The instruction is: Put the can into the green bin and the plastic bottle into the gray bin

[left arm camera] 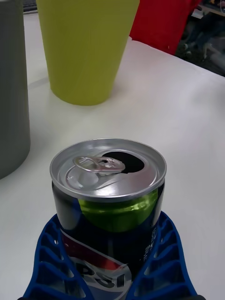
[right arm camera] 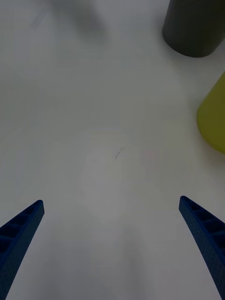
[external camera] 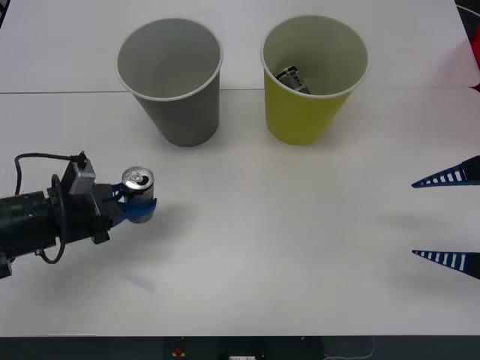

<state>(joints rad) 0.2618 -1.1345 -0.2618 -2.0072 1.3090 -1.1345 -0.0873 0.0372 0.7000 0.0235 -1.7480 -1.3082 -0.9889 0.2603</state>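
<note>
Small can (left arm camera: 108,197), upright above the white table (external camera: 270,247), silver top with its mouth open and tab bent back, dark printed sides partly cut off below. Clasped on both sides by the left gripper's (external camera: 137,201) blue fingers (left arm camera: 159,262), in front of the gray bin (external camera: 171,79). Beside that, the green bin (external camera: 313,75), something dark and indistinct inside. Right gripper (external camera: 447,219) spread wide, empty, at the table's right.

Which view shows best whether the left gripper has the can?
The left wrist view: the can is upright there, with the left gripper curved around its sides. The front view shows the can small, its grip partly hidden. The right wrist view looks elsewhere.
</note>
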